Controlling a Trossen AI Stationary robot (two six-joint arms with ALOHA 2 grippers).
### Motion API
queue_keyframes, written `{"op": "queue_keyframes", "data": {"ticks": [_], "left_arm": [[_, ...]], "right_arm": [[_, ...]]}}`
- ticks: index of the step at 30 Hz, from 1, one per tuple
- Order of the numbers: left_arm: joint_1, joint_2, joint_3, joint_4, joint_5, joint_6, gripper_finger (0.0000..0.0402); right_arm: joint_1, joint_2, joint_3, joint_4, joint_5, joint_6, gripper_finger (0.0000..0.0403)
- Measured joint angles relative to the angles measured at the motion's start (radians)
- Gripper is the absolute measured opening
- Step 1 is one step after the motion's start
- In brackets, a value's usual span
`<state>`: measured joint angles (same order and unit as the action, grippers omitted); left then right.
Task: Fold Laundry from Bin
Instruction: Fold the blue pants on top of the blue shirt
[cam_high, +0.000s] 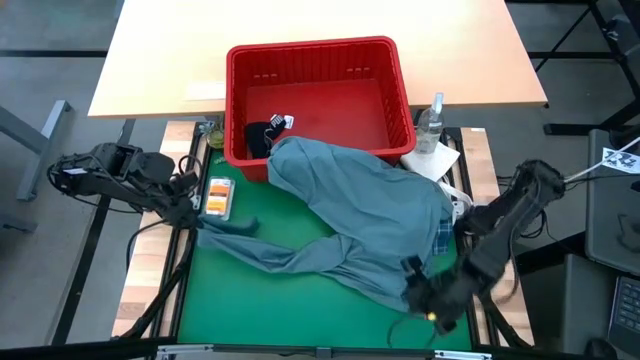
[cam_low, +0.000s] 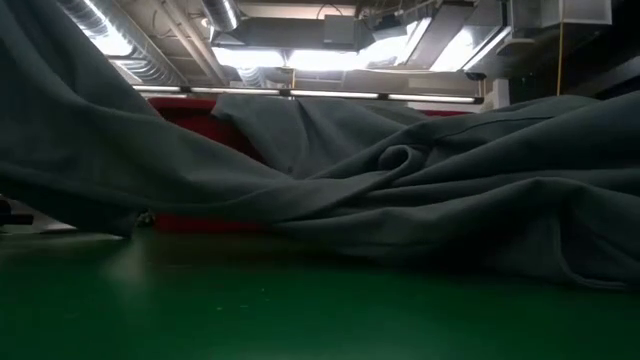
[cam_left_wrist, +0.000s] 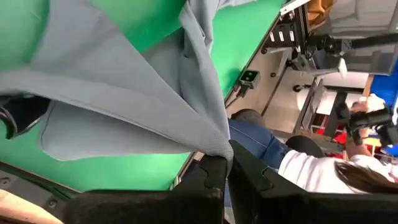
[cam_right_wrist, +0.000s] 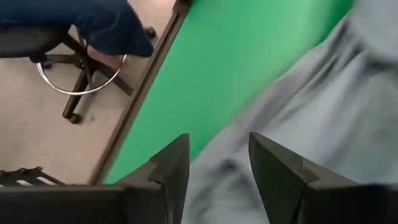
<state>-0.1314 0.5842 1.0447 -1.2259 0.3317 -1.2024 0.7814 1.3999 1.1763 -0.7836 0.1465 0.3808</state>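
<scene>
The large grey-blue garment (cam_high: 370, 215) hangs out over the near rim of the red bin (cam_high: 318, 62) and spreads across the green mat; it fills the low view (cam_low: 400, 200). One sleeve (cam_high: 250, 238) runs toward the table's left. My left gripper (cam_high: 200, 218) is shut on that sleeve's end. My right gripper (cam_high: 425, 295) is open over the garment's near right part (cam_right_wrist: 323, 112). A dark navy garment (cam_high: 262, 135) lies in the bin. A bit of plaid (cam_high: 443, 236) shows under the grey-blue one. The yellow garment is out of view. My left gripper pinches the sleeve's end at a folded corner of its edge (cam_left_wrist: 219, 142) between its two fingers, coming level from the table's left. The cloth runs from the fingers out over the mat (cam_left_wrist: 124, 93), lightly drawn. My right gripper's fingers (cam_right_wrist: 273, 168) stand on either side of the cloth's edge; whether they touch it, I cannot tell.
A spray bottle (cam_high: 432, 118) and white paper towel (cam_high: 430, 158) stand right of the bin. An orange packet (cam_high: 218, 196) lies at the mat's left edge. A seated person (cam_left_wrist: 323, 168) shows beyond the table's near edge. Bare green mat (cam_high: 270, 310) lies near the front.
</scene>
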Motion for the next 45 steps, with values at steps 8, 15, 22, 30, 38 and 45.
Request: {"op": "queue_keyframes", "data": {"ticks": [8, 15, 22, 30, 38, 45], "left_arm": [[0.000, 0.000, 0.000, 0.000, -0.035, -0.007, 0.0000], [0.000, 0.000, 0.000, 0.003, -0.089, -0.119, 0.0000], [0.000, 0.000, 0.000, 0.003, -0.092, -0.159, 0.0000], [0.000, 0.001, 0.000, 0.004, -0.109, -0.132, 0.0011], [0.000, 0.055, 0.001, 0.004, -0.113, 0.102, 0.0065], [-0.002, 0.151, 0.001, 0.010, -0.158, 0.273, 0.0120]], "right_arm": [[0.159, 0.193, 0.000, 0.017, 0.043, 0.274, 0.0166], [0.148, 0.344, 0.000, -0.099, 0.024, 0.495, 0.0166], [0.148, 0.466, 0.000, -0.165, -0.348, 0.535, 0.0166], [0.156, 0.489, 0.001, -0.168, -0.575, 0.475, 0.0166], [0.156, 0.488, 0.001, -0.179, -0.638, 0.419, 0.0166], [0.156, 0.488, 0.000, -0.187, -0.639, 0.398, 0.0166]]}}
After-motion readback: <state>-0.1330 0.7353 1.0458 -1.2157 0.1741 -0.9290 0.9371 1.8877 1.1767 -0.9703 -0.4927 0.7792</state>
